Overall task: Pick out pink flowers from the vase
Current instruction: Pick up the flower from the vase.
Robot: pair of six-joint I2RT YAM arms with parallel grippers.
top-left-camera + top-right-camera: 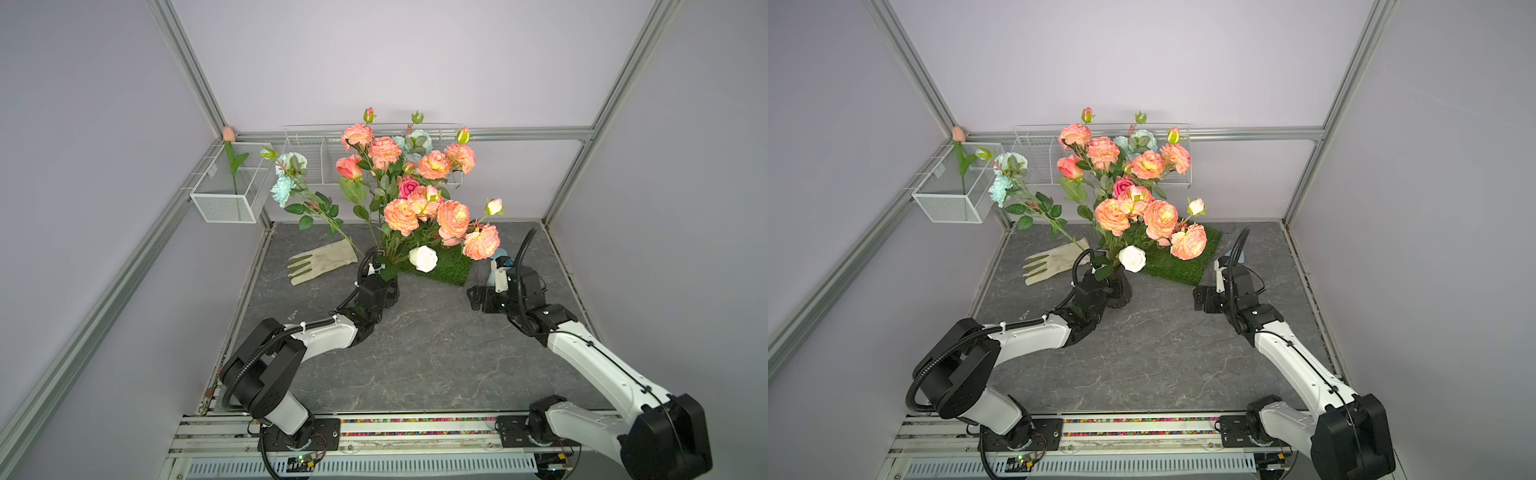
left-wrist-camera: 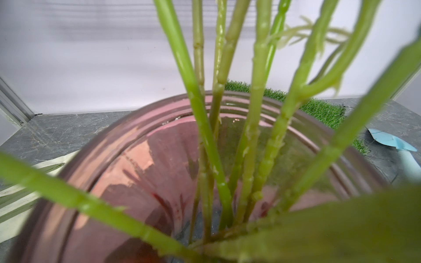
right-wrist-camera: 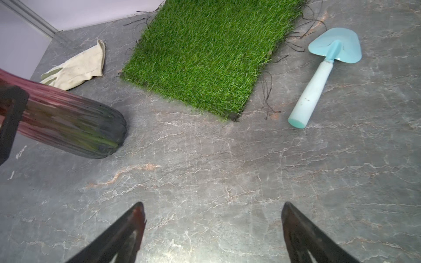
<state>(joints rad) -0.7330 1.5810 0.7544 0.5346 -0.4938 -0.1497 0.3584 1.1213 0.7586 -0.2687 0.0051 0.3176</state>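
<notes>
The vase (image 1: 393,293) stands on the grey marbled table (image 1: 415,357) just left of centre in both top views, at the near-left corner of the grass mat (image 1: 451,268). The pink flowers (image 1: 401,216) are all in it, their salmon blooms fanning up and to the right over the mat, with a magenta rose (image 1: 409,188) among them and a white rose (image 1: 424,258) low at the front. The left gripper (image 1: 380,289) is clenched around the vase from the left; in the right wrist view one black finger (image 3: 12,113) crosses the ribbed glass at the left edge. The left wrist view looks down into the purple rim (image 2: 127,127), with green stems (image 2: 205,136) crowding the mouth. The right gripper (image 3: 213,211) hangs released over bare table right of centre, jaws wide apart and holding nothing. A pale blue trowel (image 3: 323,75) lies just right of the mat, a cream glove (image 1: 322,262) to its left. A spray of pale blue roses (image 1: 291,163) leans to the upper left toward a mesh basket (image 1: 224,205) holding a peach tulip (image 1: 228,134)
</notes>
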